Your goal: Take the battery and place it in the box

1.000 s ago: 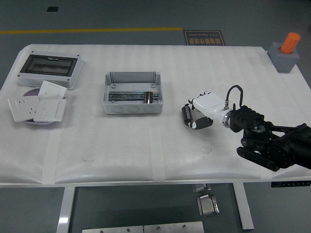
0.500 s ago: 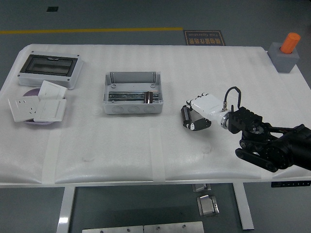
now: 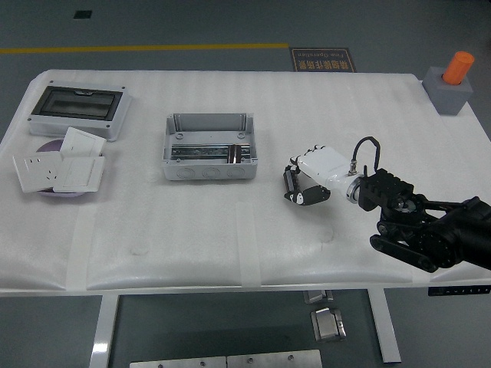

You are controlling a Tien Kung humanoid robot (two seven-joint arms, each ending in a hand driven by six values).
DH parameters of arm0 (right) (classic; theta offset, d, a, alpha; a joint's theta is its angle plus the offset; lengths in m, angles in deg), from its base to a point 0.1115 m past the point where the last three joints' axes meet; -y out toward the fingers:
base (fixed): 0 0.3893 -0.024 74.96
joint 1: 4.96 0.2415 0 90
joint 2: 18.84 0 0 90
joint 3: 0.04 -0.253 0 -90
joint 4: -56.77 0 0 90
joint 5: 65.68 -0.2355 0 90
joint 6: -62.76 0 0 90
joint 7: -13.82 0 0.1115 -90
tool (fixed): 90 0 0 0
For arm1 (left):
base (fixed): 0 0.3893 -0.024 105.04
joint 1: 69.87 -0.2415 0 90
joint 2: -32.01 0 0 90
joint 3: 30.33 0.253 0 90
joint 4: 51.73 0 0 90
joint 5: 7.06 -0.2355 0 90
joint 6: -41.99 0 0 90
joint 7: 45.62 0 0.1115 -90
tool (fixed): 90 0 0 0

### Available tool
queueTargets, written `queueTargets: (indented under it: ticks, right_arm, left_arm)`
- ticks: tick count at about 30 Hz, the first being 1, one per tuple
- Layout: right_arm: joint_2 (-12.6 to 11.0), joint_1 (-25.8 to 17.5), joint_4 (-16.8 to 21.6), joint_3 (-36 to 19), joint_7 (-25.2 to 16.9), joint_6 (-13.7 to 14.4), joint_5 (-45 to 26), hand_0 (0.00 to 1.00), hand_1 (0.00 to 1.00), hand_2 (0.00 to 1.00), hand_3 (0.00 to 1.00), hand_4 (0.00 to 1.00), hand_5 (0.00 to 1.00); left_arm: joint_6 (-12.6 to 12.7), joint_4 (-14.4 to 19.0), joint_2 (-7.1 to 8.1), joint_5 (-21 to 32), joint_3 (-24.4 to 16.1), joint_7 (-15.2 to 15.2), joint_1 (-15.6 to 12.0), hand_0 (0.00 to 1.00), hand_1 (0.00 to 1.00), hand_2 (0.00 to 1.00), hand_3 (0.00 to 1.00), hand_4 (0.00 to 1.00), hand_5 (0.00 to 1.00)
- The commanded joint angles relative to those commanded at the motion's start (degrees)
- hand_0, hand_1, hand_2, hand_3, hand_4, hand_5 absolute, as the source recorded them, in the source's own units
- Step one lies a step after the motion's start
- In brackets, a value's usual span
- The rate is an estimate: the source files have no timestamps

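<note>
- To the left of your right hand (image 3: pixel 307 180), well apart across the desk (image 3: pixel 192 230), sits the open box (image 3: pixel 208 147).
- Its fingers curl around the dark battery (image 3: pixel 294 186), held just off the desk.

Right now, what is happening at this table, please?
The robot's right hand reaches in from the right, its fingers curled around a small dark thing, probably the battery. It is right of the open grey box, so it has not been placed inside. The left arm is not in view. At the table's left side lie a covered box with a dark window and some white wall sockets.
</note>
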Motion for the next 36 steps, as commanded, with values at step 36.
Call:
queueTargets:
  ticks: [36]
  right_arm:
    - [12.6, 6.0, -1.0, -16.2, 2.7, -3.2, -1.3, 0.811, 0.640, 0.601, 0.659, 0.378, 0.251]
  left_arm:
    - [-0.9, -0.3, 0.19, -3.3, -2.6, -1.2, -0.1, 0.599, 0.616, 0.430, 0.613, 0.446, 0.518]
